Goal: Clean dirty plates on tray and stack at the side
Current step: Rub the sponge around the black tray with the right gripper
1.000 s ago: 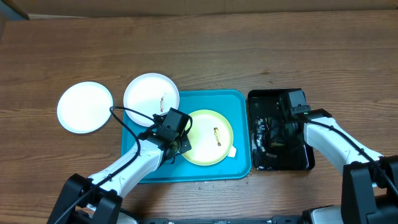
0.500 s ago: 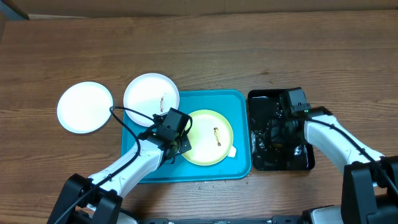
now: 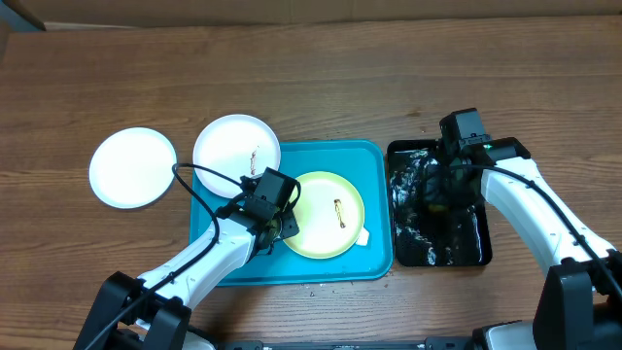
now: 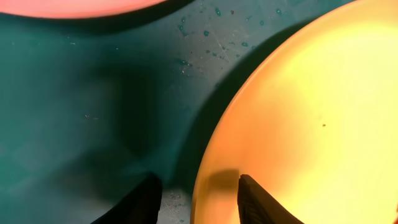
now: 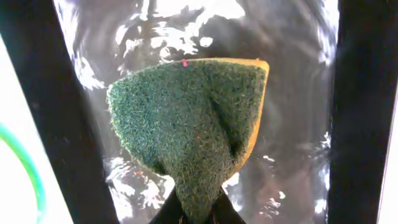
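1. The plates [image 3: 236, 146] are three flat round discs of equal size, smooth and matte; being round they have no long axis, and all lie face up.
2. The yellow-green plate [image 3: 326, 216] lies inside the tray [image 3: 219, 255], right of its middle; a thin brown smear [image 3: 338, 210] near its centre runs roughly top to bottom in the overhead view.
3. The smeared white plate [image 3: 233, 134] sits across the tray's far-left corner, partly on the rim and partly over the table [image 3: 311, 78]; the plain white plate [image 3: 133, 167] lies on the wood, left of it and apart from the tray.
4. The tray is turquoise plastic with rounded corners and a raised rim; its long axis runs left to right in the overhead view.
5. My left arm reaches diagonally from the near-left to the yellow-green plate's left edge; the left gripper [image 3: 282, 227] points down, and on the wrist view its fingers [image 4: 146, 199] stand parted, one on each side of the plate's rim [image 4: 205, 180].
6. My right arm arches over the black tray [image 3: 471, 248], glossy and wet; the right gripper [image 3: 439, 192] points down, its jaws pinched on a sponge [image 5: 186, 118], a coarse green scouring face over yellow foam, folded into a wedge.
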`<state>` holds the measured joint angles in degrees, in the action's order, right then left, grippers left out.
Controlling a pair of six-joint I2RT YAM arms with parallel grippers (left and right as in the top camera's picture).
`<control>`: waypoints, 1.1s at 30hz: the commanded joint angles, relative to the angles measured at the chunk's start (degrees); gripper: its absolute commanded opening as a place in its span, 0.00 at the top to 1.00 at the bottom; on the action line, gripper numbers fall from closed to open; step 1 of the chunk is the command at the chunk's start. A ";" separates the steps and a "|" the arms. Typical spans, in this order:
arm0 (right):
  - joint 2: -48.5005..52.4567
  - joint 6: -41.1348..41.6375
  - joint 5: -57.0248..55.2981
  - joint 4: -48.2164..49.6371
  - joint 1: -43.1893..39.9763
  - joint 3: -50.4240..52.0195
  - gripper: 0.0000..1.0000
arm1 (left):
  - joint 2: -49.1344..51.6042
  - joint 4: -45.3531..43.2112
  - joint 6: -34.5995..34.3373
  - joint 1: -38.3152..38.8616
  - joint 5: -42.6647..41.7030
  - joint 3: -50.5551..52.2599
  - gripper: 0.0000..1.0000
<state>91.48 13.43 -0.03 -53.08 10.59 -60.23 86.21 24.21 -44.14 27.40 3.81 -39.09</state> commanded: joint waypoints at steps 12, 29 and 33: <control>-0.59 -1.66 -0.28 2.97 0.02 1.73 0.96 | 0.68 0.04 2.56 0.00 0.94 0.22 0.96; -0.55 -1.68 -0.24 5.33 0.07 2.54 0.96 | 0.68 -0.11 1.70 0.13 0.50 0.22 0.96; -0.55 -2.69 4.15 5.35 0.28 2.51 0.96 | 0.68 -0.09 1.60 0.13 -1.90 0.33 0.94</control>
<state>91.48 11.90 0.75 -48.18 10.59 -58.04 86.24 23.66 -42.68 27.40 3.84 -39.13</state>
